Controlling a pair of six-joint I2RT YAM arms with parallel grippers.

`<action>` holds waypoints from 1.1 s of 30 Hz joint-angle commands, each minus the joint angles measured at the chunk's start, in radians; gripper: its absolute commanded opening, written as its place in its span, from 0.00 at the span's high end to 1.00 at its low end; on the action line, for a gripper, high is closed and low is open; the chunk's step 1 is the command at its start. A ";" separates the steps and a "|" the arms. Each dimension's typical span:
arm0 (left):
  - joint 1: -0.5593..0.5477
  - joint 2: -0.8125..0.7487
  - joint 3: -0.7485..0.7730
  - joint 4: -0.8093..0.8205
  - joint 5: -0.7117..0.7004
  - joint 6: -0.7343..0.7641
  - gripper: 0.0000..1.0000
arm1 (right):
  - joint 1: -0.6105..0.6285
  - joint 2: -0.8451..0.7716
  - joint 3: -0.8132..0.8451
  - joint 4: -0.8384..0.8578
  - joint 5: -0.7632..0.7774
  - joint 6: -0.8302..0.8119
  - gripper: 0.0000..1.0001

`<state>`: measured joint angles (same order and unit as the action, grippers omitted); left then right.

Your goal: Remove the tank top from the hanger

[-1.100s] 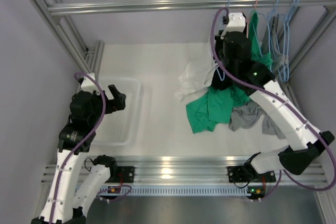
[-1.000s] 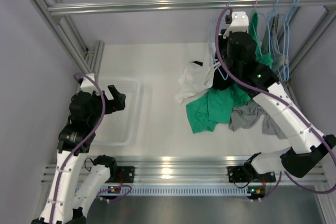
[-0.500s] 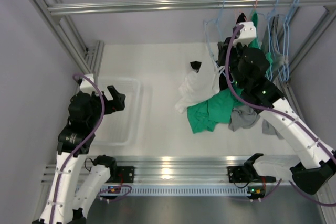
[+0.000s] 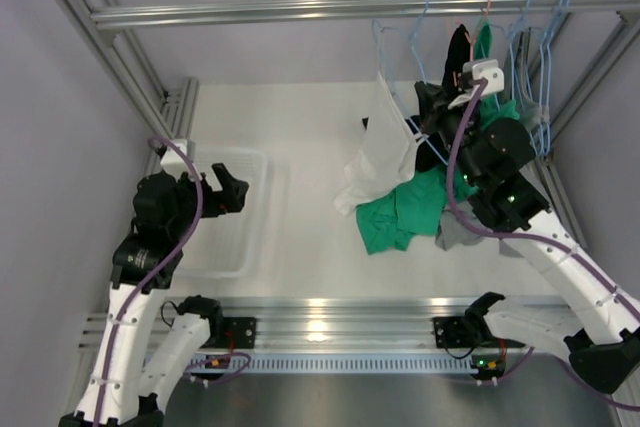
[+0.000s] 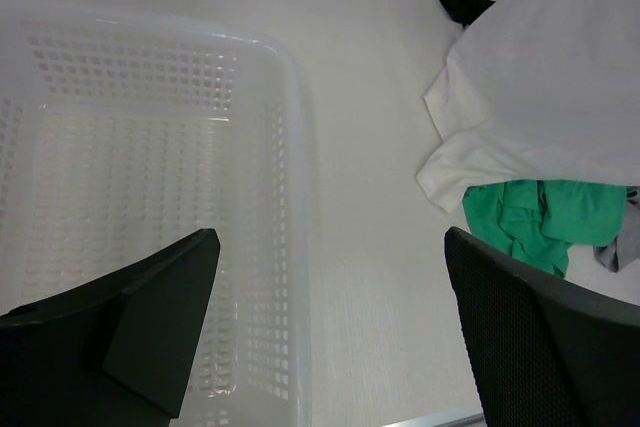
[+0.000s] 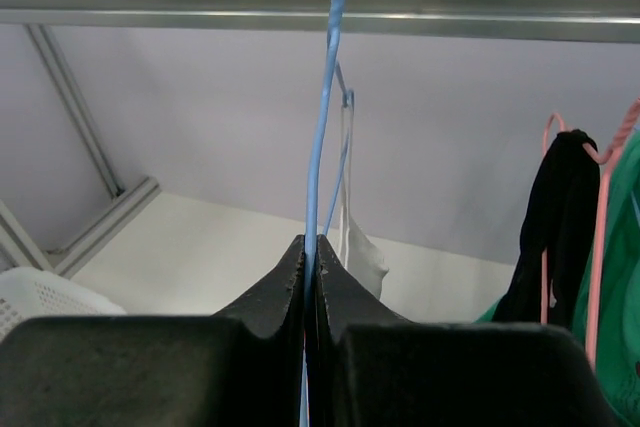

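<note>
The white tank top [image 4: 385, 152] hangs from a thin blue hanger [image 4: 381, 52], its lower edge draping onto the clothes pile. My right gripper [image 4: 425, 105] is shut on the hanger's wire and holds it up under the rail. In the right wrist view the right gripper [image 6: 311, 245] pinches the blue hanger [image 6: 320, 137], and a strap of the tank top [image 6: 347, 182] hangs just behind it. My left gripper [image 4: 208, 185] stands open over the basket, far from the garment. In the left wrist view the left gripper [image 5: 330, 267] holds nothing, with the tank top [image 5: 540, 97] at upper right.
A white mesh basket [image 4: 245, 232] lies at the left, with its rim [image 5: 290, 77] below my left fingers. Green clothes [image 4: 400, 212] and a grey one [image 4: 462, 232] are piled under the tank top. Several hangers [image 4: 530, 37] and a black garment [image 6: 550, 217] hang on the metal rail [image 4: 250, 12].
My right arm has lifted the blue hanger off the rail, pulling the white tank top up with it. The left arm has barely moved.
</note>
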<state>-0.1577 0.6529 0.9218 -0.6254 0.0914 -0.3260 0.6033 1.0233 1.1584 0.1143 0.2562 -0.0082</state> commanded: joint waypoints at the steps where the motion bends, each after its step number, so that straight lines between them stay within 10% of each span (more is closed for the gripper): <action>1: 0.001 0.005 0.002 0.081 0.063 0.012 0.01 | -0.016 -0.037 0.009 0.136 -0.078 -0.004 1.00; 11: -0.040 0.172 0.182 0.186 0.343 -0.094 0.01 | -0.014 -0.311 -0.106 -0.113 -0.323 0.164 1.00; 18: -0.480 0.482 0.469 0.260 -0.079 0.005 0.01 | -0.014 -0.466 -0.091 -0.361 -0.370 0.296 1.00; 33: -0.614 0.709 0.605 0.446 0.048 0.248 0.43 | -0.014 -0.516 0.073 -0.544 -0.465 0.321 1.00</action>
<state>-0.7731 1.3632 1.4982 -0.2859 0.1162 -0.1226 0.5980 0.5117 1.1858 -0.4145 -0.1616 0.2924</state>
